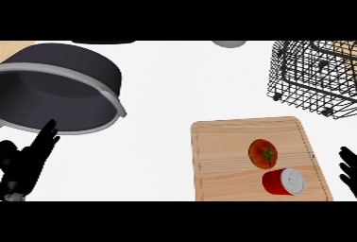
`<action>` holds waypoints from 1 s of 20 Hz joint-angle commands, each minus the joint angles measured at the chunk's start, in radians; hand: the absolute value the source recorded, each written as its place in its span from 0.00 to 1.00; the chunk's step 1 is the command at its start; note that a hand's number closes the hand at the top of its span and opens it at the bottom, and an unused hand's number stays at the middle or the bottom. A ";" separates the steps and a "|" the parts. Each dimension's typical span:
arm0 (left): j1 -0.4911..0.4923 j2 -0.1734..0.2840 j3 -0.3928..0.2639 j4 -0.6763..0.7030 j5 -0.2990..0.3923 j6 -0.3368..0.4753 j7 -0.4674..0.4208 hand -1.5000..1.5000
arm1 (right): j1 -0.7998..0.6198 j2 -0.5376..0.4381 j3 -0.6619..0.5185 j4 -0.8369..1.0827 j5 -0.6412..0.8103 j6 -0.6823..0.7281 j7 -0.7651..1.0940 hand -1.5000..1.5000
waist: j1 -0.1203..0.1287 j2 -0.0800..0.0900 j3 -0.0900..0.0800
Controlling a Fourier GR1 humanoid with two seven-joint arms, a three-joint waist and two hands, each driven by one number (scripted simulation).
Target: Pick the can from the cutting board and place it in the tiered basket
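Note:
A red can [282,181] with a white lid stands upright near the front right of the wooden cutting board [223,165]. Just behind it on the board sits a tomato [263,153]. The black wire tiered basket [317,78] stands at the back right, apart from the board. My right hand [347,168] shows at the right edge, fingers straight, a short way right of the can and not touching it. Resting open with fingers up, my left hand [28,160] is at the lower left.
A large dark pot [59,87] with a grey rim stands at the back left, just above my left hand. A grey round object [229,43] peeks in at the top edge. White counter lies between the pot and the board.

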 commanded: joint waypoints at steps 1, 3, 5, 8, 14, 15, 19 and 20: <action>-0.005 -0.032 -0.003 0.002 -0.018 -0.009 0.011 0.50 | 0.005 -0.017 -0.031 0.019 -0.048 0.079 0.077 0.00 | -0.006 -0.001 0.001; -0.032 -0.023 0.039 0.065 -0.024 -0.026 -0.017 0.50 | 0.006 0.018 0.026 -0.018 0.041 0.035 0.148 0.00 | -0.006 -0.001 0.001; -0.020 -0.006 0.053 0.061 -0.015 -0.055 -0.012 0.50 | 0.017 -0.032 -0.034 -0.041 -0.002 0.089 0.191 0.00 | -0.007 -0.001 0.001; -0.051 -0.028 0.050 0.102 -0.038 -0.057 -0.019 0.50 | 0.028 -0.024 -0.063 0.005 -0.043 0.113 0.178 0.00 | -0.009 0.000 0.001; 0.018 -0.029 0.083 0.007 -0.053 -0.079 0.007 0.50 | 0.177 0.073 -0.088 -0.020 -0.049 0.164 0.030 0.00 | -0.011 -0.003 0.001; -0.086 -0.043 0.102 0.138 -0.056 -0.097 -0.015 0.50 | 0.054 0.063 -0.067 0.034 -0.048 0.161 0.093 0.00 | -0.008 0.000 0.001; 0.043 -0.040 0.108 -0.038 -0.062 -0.090 0.035 0.50 | 0.209 0.151 0.000 -0.103 0.043 0.134 0.060 0.00 | -0.009 -0.003 0.001; -0.031 -0.089 0.101 0.044 -0.092 -0.079 0.028 0.50 | 0.085 0.147 -0.051 0.026 0.020 0.173 0.047 0.00 | -0.007 -0.001 0.001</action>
